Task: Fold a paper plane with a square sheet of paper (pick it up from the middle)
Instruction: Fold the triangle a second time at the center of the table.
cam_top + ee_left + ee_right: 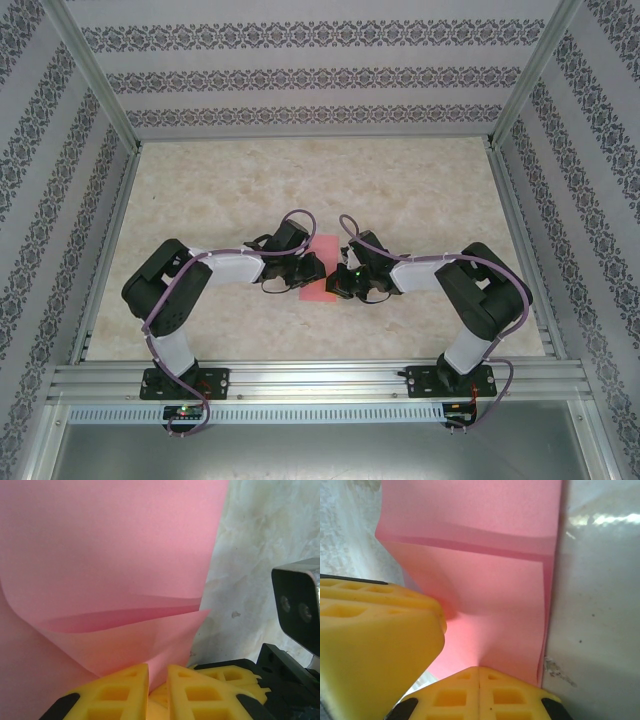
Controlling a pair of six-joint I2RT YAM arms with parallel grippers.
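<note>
The first fold was judged in hand. The square sheet of paper (318, 272) lay doubled at the centre of the table (420, 190), pinched by the closed right gripper (479, 680). Jaws barely parted, the left gripper (158, 680) possibly held the fold. Pressing the crease was called for next

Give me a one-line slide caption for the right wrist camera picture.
Right gripper shut on an edge of the partly folded pink square sheet of paper on the marble table.

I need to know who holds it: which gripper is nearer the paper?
Right. The right gripper is shut on the paper; the left gripper has its fingers slightly apart around a fold.
</note>
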